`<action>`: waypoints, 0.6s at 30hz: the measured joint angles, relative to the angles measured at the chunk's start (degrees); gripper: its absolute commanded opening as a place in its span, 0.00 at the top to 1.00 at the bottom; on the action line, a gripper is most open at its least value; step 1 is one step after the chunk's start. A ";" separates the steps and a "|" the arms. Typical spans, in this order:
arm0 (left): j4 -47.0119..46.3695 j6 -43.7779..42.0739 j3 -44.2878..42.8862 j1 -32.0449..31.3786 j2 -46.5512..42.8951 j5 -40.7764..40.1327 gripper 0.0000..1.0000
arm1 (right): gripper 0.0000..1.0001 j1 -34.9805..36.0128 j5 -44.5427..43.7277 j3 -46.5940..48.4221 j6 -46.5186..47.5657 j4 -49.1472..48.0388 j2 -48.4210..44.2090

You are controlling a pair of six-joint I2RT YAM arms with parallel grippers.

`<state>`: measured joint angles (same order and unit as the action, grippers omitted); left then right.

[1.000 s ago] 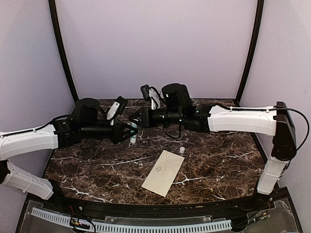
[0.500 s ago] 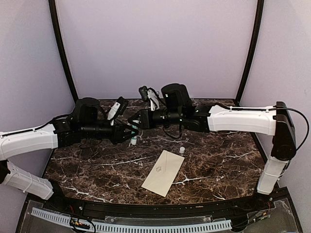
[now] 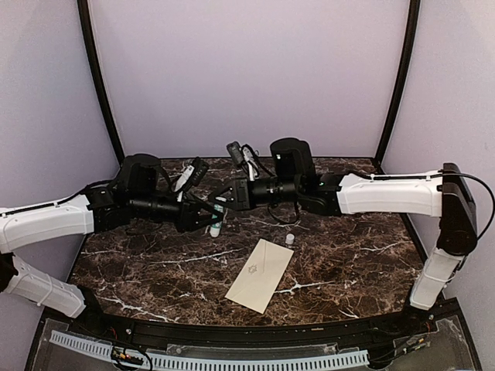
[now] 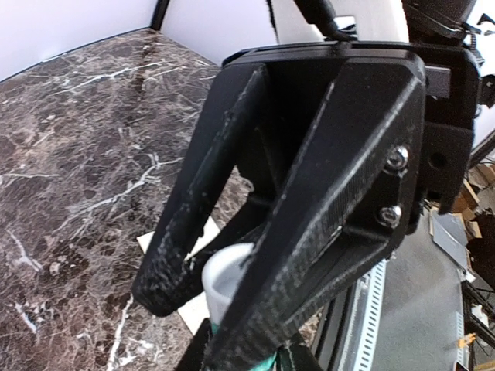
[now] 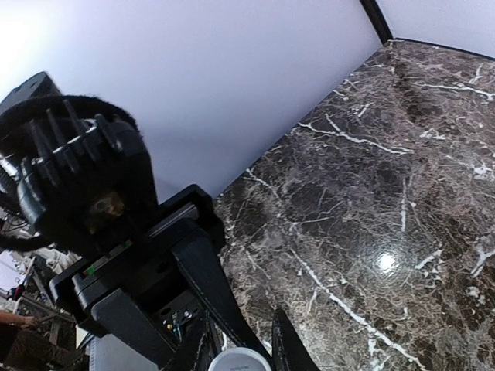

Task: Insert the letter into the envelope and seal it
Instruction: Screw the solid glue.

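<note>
The cream-yellow envelope (image 3: pixel 260 274) lies flat and closed on the dark marble table (image 3: pixel 155 270), front centre, with a faint emblem at its middle. Part of it shows behind the fingers in the left wrist view (image 4: pixel 192 318). No whiter sheet shows; the letter is out of view. Both grippers meet above the table's back centre on a white glue stick with a green label round its middle. My left gripper (image 3: pixel 209 220) is shut on its green middle (image 4: pixel 224 278). My right gripper (image 3: pixel 225 200) is closed round its white end, and the stick's round end (image 5: pixel 238 361) sits between that gripper's fingers (image 5: pixel 220 297).
A small white cap (image 3: pixel 290 239) stands on the marble just beyond the envelope's far corner. Lilac walls and two black poles (image 3: pixel 99 85) close the back and sides. A black rail with a white toothed strip (image 3: pixel 209 359) runs along the front edge.
The right arm has shifted slightly to the right and toward the front. The glue stick and both grippers have moved a little right with it. The envelope and cap have not moved.
</note>
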<state>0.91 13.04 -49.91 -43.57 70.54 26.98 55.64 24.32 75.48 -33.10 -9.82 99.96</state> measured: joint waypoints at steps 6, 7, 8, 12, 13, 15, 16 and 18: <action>-1.64 0.24 -0.94 1.01 0.00 13.29 1.00 | 0.87 -1.14 12.74 -3.48 -0.17 -5.70 -3.06; -2.08 0.31 -1.07 1.05 0.00 15.15 1.00 | 0.87 -1.27 14.23 -3.56 -0.13 -6.10 -3.32; -2.40 0.46 -1.20 1.05 -0.02 16.61 1.00 | 0.87 -1.29 16.02 -3.74 -0.17 -6.86 -3.63; -4.24 1.29 -1.51 1.03 0.00 22.62 1.00 | 0.86 -1.27 21.09 -5.20 -0.44 -10.80 -4.79; -4.59 1.42 -1.51 0.98 0.00 23.50 1.00 | 0.85 -1.27 21.99 -5.57 -0.46 -11.69 -4.98; -4.92 1.53 -1.49 0.90 0.00 23.85 1.00 | 0.81 -1.27 22.88 -6.08 -0.37 -12.70 -5.22; -5.05 1.51 -1.46 0.85 0.00 23.67 1.00 | 0.75 -1.27 22.91 -6.21 -0.26 -12.81 -5.31; -5.64 1.25 -1.22 0.68 -0.07 22.71 1.00 | 0.57 -1.27 22.40 -6.34 0.31 -12.70 -5.51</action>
<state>-4.73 14.28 -51.13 -42.89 70.48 49.69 54.37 46.72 69.14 -32.80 -22.52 94.45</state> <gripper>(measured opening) 0.221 0.230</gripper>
